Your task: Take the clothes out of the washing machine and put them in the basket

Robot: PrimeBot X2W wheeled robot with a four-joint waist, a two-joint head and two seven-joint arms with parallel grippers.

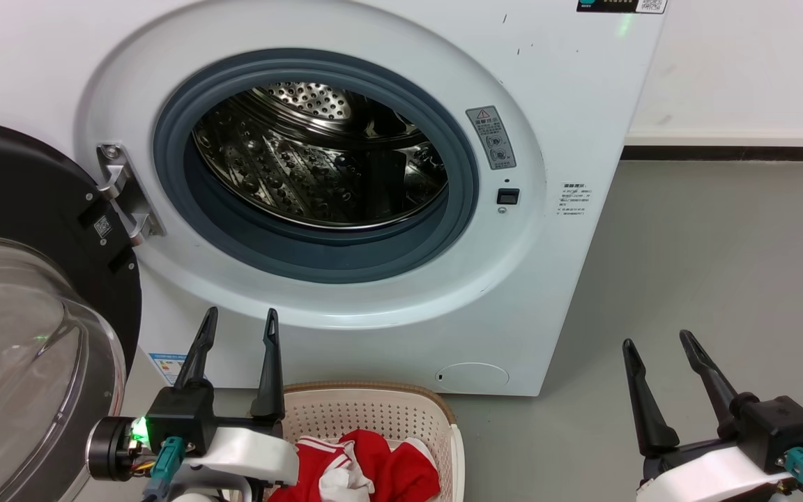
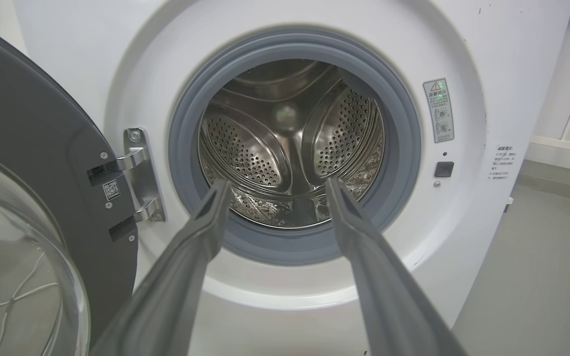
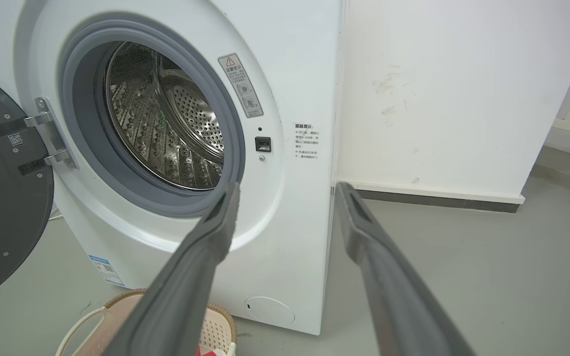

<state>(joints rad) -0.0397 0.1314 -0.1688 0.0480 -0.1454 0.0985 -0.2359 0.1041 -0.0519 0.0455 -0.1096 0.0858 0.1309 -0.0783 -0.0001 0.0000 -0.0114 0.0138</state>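
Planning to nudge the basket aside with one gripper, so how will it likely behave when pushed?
The basket probably slides easily: its perforated plastic walls look light and the grey floor looks smooth. The red clothes inside add little weight, so a high push at the rim might tip it; pushing low seems safer.

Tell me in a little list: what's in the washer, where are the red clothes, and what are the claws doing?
washer: door open
drum: no clothes seen inside
clothes: red and white, in the basket
basket: on the floor, in front of the washer
left claw: open, empty, by the basket
right claw: open, empty, over the floor
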